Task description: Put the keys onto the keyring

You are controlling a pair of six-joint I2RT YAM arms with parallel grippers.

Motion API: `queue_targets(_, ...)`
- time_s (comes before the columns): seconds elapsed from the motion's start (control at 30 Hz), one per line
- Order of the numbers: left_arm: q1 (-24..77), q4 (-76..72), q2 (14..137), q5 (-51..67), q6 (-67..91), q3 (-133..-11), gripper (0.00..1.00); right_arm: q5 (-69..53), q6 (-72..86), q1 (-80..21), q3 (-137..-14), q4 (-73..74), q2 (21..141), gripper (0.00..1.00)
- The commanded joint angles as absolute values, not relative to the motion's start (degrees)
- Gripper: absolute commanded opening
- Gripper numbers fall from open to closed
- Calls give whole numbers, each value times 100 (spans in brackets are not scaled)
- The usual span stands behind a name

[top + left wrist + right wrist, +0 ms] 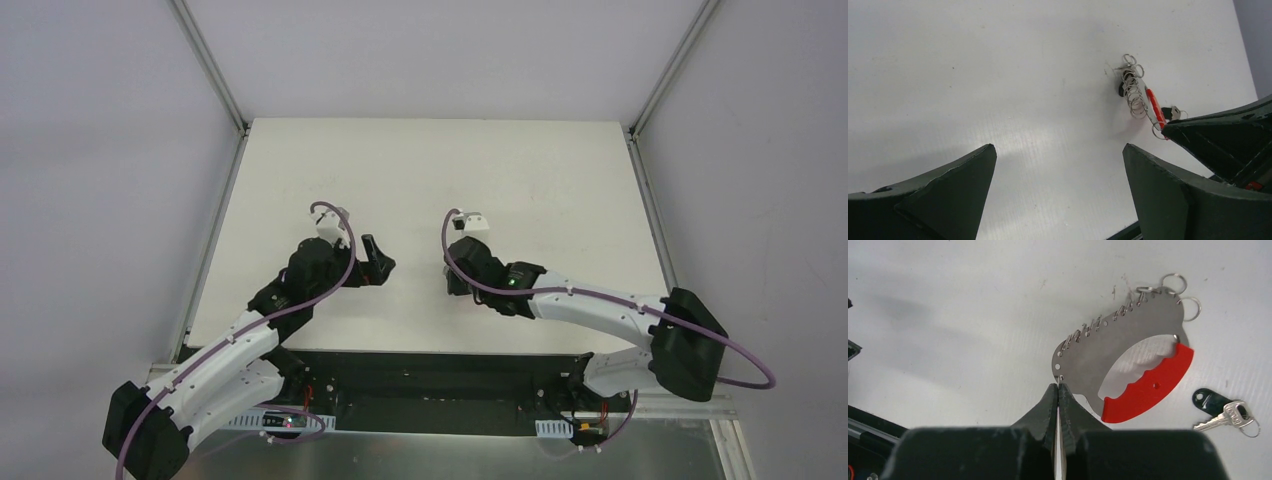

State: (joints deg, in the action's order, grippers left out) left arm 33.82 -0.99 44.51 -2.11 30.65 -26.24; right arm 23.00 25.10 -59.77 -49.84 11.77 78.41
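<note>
Right gripper [1058, 389] clenched on near edge of keyring [1108, 342], a thin stiff plate, likely slippery; key [1220, 412], tiny and light, lies on worktop [948, 315] just beside the red tag [1153, 385], best pinched by its black head; left gripper [1058, 148] released, apart.

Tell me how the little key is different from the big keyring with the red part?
The key is far smaller than the keyring. The key is black and silver; the keyring is a grey curved plate with a red crescent and many wire loops. The key lies loose on the table, while the keyring is pinched at its edge by the right end effector. Both have shiny silver metal.
</note>
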Motion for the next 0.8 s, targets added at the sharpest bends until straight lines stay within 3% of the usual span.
queue_targets(0.0, 3423, -316, 4427, 396, 3480, -2988, 99, 2698, 1890, -6096, -4747, 584, 7261, 0)
queue_targets(0.77, 3463, -396, 4056, 1329, 3533, -3635, 98, 2279, 44, -6776, -5336, 730, 6066, 0)
